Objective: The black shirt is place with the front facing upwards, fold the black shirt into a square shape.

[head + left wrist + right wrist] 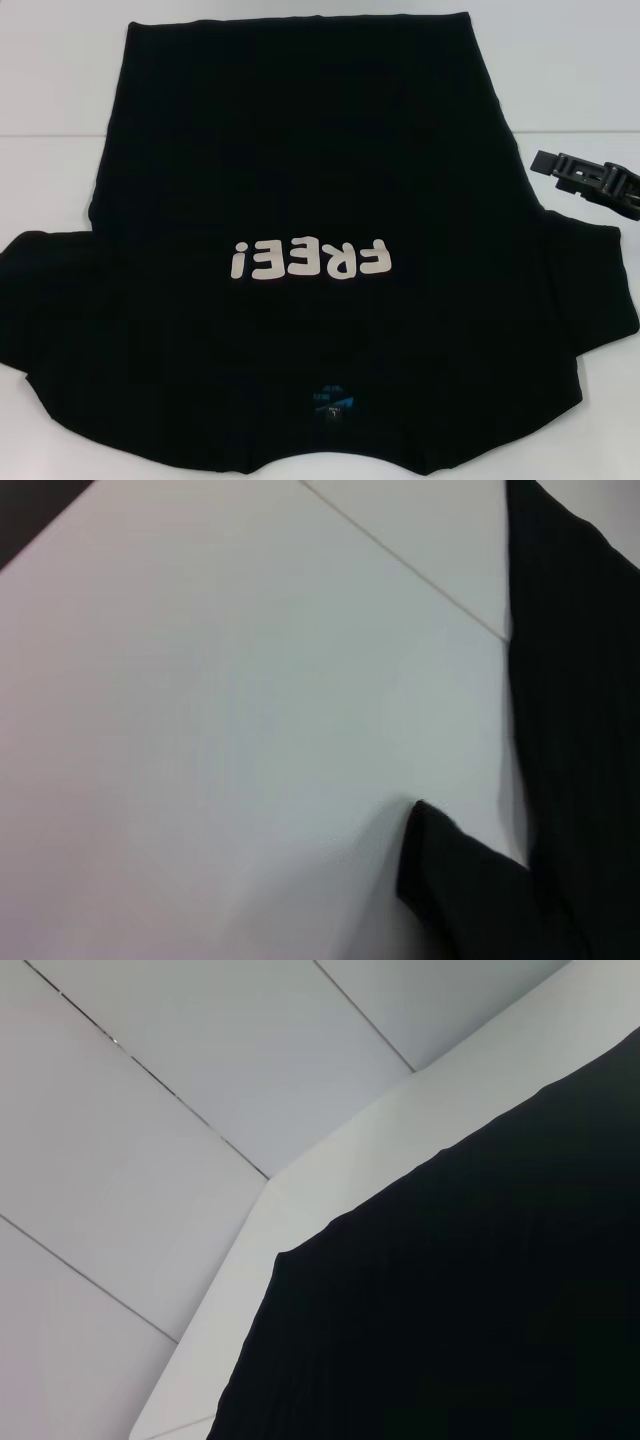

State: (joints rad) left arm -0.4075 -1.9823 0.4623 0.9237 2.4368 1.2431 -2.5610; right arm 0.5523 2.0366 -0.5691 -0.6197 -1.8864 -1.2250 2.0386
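The black shirt [300, 190] lies spread flat, front up, on the white table [60, 200]. Its pale "FREE!" lettering [310, 262] reads upside down from my head view, and the small blue neck label [330, 400] is at the near edge. The sleeves spread to the near left and near right. My right gripper [548, 163] hovers just off the shirt's right edge, above the right sleeve. The left wrist view shows a sleeve tip [450, 880] and the shirt's side [580, 680]. The right wrist view shows a shirt corner [450, 1290]. My left gripper is out of view.
Bare white table top lies to the shirt's left [200, 730] and right [590, 80]. A thin seam [40, 135] crosses the table. The right wrist view shows the table's edge [330, 1170] with pale panels beyond it.
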